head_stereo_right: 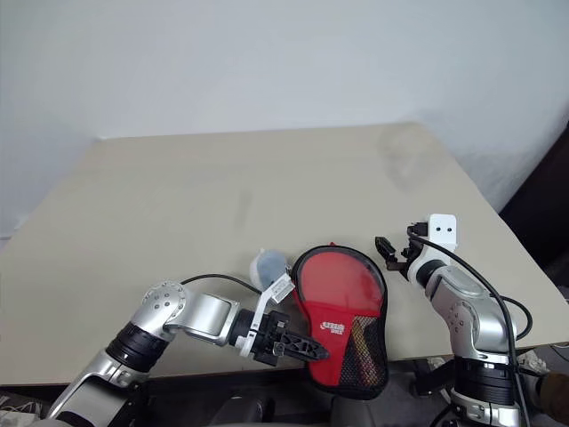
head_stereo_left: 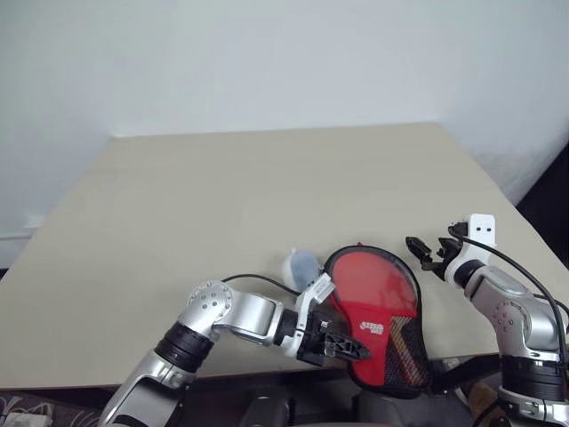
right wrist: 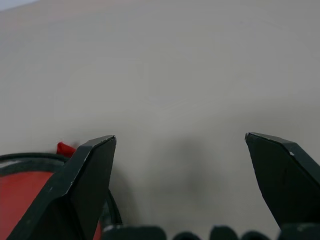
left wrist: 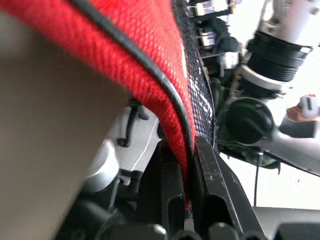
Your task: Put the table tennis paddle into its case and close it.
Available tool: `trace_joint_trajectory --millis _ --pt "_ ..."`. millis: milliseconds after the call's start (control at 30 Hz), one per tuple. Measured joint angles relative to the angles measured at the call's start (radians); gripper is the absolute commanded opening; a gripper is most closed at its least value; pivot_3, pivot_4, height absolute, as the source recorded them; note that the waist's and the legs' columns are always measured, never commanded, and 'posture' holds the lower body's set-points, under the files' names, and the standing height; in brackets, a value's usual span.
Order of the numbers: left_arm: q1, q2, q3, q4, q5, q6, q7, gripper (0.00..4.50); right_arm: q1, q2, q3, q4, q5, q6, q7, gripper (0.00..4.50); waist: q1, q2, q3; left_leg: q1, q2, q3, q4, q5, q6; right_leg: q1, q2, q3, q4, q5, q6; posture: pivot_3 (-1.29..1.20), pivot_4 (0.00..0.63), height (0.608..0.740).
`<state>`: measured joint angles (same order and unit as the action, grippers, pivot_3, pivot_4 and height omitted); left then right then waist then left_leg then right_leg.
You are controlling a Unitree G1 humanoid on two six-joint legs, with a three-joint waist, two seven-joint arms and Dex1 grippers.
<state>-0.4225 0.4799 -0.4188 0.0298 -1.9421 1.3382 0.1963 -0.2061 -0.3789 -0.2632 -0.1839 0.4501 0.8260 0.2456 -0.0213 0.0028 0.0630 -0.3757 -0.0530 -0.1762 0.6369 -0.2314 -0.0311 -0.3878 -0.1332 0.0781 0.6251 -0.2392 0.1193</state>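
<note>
The red case (head_stereo_left: 369,289) with black edging lies at the table's near edge, and its black mesh pocket end (head_stereo_left: 400,356) hangs over that edge. My left gripper (head_stereo_left: 356,349) is shut on the case's left rim by the white logo. In the left wrist view the red fabric (left wrist: 125,40) is pinched between the black fingers (left wrist: 215,180). My right gripper (head_stereo_left: 420,253) stands open just right of the case's rounded end, apart from it, with nothing between its fingers (right wrist: 90,175). The paddle's red blade shows through the case's clear window; a pale yellow and red shape shows dimly behind the mesh.
A small grey-blue lump (head_stereo_left: 300,265) lies against the case's upper left side. The beige table (head_stereo_left: 222,196) stretches far and left of the case. A pale wall stands behind it, and the table's right edge runs close to my right arm.
</note>
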Motion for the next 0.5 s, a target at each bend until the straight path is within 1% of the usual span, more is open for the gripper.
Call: trace_joint_trajectory --millis 67,200,500 --pt "0.0 0.014 0.002 0.006 0.001 0.0 -0.021 0.06 0.0 0.0 0.0 0.004 0.0 0.0 0.0 4.5 0.0 0.0 0.0 0.0 0.0 0.001 0.0 0.0 0.0 0.0 0.0 0.001 0.0 0.0 0.0 0.0 0.0 0.74" --pt "0.0 0.012 0.003 0.006 0.021 -0.002 -0.071 0.06 -0.011 0.003 0.005 0.006 0.0 0.0 0.0 4.5 0.0 0.0 0.0 0.0 0.0 0.001 0.0 0.0 0.0 0.0 0.0 0.001 0.0 0.0 0.0 0.0 0.0 0.74" --pt "0.0 -0.007 0.004 0.042 0.064 0.006 -0.124 0.06 -0.012 0.004 0.007 0.006 0.0 0.0 0.003 4.5 0.0 0.0 0.0 -0.001 0.0 0.001 0.0 0.0 0.0 -0.001 0.0 0.001 0.0 0.0 0.0 0.0 0.0 0.74"
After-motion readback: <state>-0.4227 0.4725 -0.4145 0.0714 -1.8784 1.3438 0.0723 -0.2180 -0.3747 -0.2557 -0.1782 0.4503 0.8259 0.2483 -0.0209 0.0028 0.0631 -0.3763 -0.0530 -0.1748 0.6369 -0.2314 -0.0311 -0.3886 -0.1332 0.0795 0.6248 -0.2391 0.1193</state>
